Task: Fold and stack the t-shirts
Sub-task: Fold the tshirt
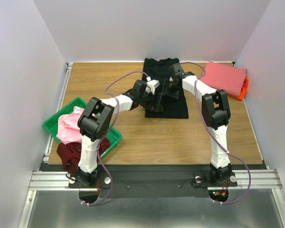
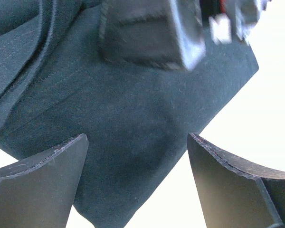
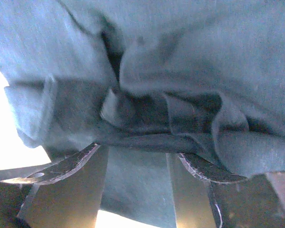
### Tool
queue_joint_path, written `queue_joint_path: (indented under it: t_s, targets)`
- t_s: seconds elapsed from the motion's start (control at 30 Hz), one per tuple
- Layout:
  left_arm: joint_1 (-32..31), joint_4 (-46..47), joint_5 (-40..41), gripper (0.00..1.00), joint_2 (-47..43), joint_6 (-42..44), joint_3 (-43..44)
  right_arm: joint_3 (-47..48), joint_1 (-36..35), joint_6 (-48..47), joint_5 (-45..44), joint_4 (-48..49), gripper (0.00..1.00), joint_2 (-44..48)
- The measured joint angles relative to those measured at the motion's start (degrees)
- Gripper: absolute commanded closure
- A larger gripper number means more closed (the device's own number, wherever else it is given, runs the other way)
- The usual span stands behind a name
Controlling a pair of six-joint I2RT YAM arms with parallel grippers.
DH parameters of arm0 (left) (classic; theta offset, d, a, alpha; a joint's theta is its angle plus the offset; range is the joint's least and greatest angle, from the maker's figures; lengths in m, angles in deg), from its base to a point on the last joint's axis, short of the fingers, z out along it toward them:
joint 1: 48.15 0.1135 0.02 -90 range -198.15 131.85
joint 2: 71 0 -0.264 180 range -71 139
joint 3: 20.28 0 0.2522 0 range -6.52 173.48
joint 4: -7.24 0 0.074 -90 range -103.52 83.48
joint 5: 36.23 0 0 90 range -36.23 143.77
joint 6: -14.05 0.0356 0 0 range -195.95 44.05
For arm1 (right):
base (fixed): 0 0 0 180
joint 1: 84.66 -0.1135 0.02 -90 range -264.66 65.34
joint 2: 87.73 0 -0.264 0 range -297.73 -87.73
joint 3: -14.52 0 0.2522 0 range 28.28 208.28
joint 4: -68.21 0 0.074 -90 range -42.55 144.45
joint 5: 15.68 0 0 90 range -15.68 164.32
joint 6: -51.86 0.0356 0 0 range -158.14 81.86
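Black t-shirt (image 1: 175, 110) lies mid-table, far side, with both your arms reaching in over it. Step in hand: folding this one. It is partly narrowed and not yet a finished packet.

Right gripper (image 3: 138, 152): jaws about half closed, with a thick bunched fold of the black cloth ahead of the tips. It reads as not yet a pinch on the shirt. Cloth lies under and beyond both fingertips.

Left gripper (image 2: 137, 142): jaws spread wide, nothing between them but air. A flat corner of the shirt lies just under and ahead of the gap. Seam and hem run off beyond the left finger. The right gripper shows blurred just past the tips.

Elsewhere, well clear of either set of jaws:
- coral-pink shirt (image 1: 223, 78), folded, on an orange shirt (image 1: 245, 86) at the far right corner. That is your stack.
- light pink shirt (image 1: 69, 127) in the green tray (image 1: 61, 111), and a maroon shirt (image 1: 69, 153) at its near edge, both unfolded.

Next move, as a judgement: get your left jaws down onto the loose corner under them and close both grippers, so both edges travel together. Then carry the fold across in one sweep. With only one side held, you risk dragging the cloth into a twist. I'd say the task is well short of half done.
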Motion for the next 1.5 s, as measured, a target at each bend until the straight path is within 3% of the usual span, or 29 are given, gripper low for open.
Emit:
queue_joint_path:
  t_s: [0.43, 0.77, 0.83, 1.23, 1.5]
  targets:
    - [-0.1, 1.0, 0.4, 0.01, -0.1, 2.6, -0.7, 20.9, 0.3, 4.2, -10.4, -0.8, 0.42, -9.2]
    - [-0.4, 0.1, 3.3, 0.01, -1.8, 4.4, -2.3, 23.4, 6.5, 2.4, -17.8, 1.0, 0.42, -8.7]
    - [-0.4, -1.8, 4.4, 0.01, -2.2, 4.4, -1.9, 21.2, 7.4, 1.3, -18.2, 1.4, 0.42, -7.3]
    - [0.9, -20.8, 13.7, 0.01, -4.7, 2.7, 5.4, -17.4, 6.5, 0.6, -12.6, 2.4, 0.42, 21.5]
    - [3.9, -27.1, 12.8, 0.01, -6.5, 1.3, 8.0, -33.0, 5.2, 3.7, -5.9, 2.0, 0.43, 28.0]
